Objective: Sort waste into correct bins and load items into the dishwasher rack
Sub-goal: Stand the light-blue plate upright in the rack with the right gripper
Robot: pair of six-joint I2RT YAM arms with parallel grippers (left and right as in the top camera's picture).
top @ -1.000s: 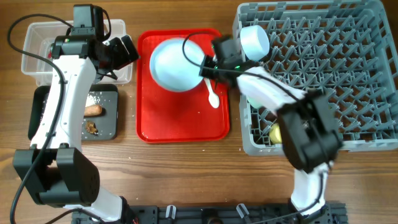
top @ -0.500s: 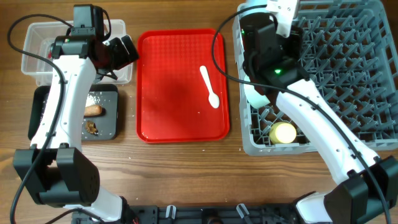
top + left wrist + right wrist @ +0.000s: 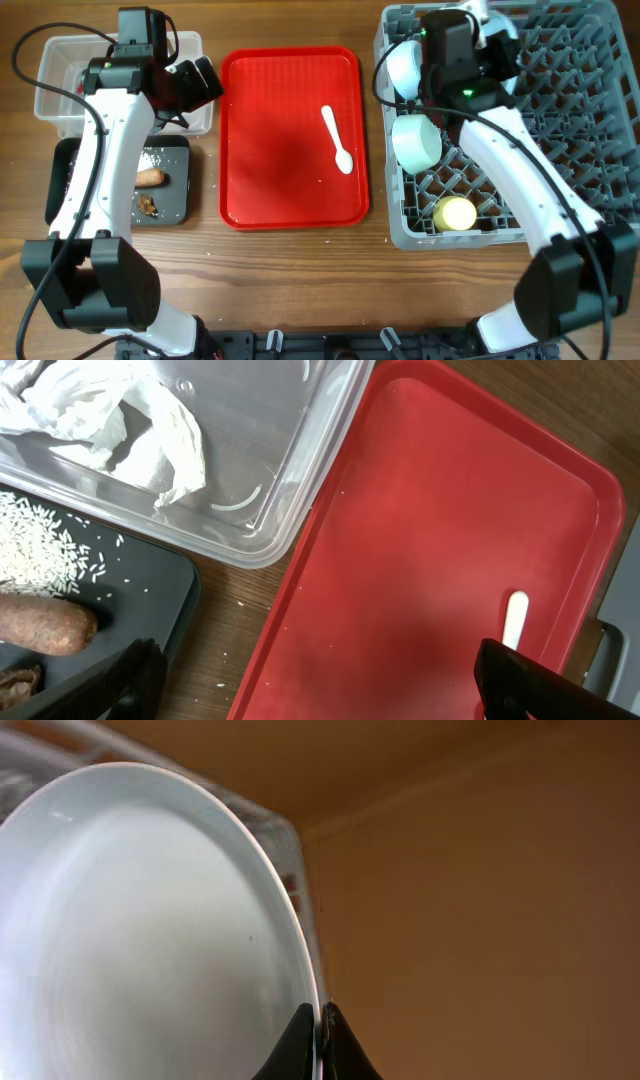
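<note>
My right gripper (image 3: 322, 1020) is shut on the rim of the pale blue plate (image 3: 150, 920) and holds it on edge over the back left of the grey dishwasher rack (image 3: 580, 150); the arm hides most of the plate from above. Two pale bowls (image 3: 400, 68) (image 3: 417, 143) and the yellow cup (image 3: 456, 214) sit in the rack. The white spoon (image 3: 337, 140) lies on the red tray (image 3: 290, 190). My left gripper (image 3: 325, 690) is open and empty above the gap between the clear tub (image 3: 260, 460) and the red tray. Crumpled white paper (image 3: 100, 410) lies in the tub.
The black tray (image 3: 175, 205) in front of the tub holds the sausage piece (image 3: 150, 178), dark crumbs (image 3: 147, 204) and rice grains (image 3: 155, 157). A few grains lie on the wooden table beside it. The rack's upright pegs fill its right side.
My right gripper has lifted the plate off the red tray and carried it right, over the rack, turning it on edge. The left arm has not moved.
</note>
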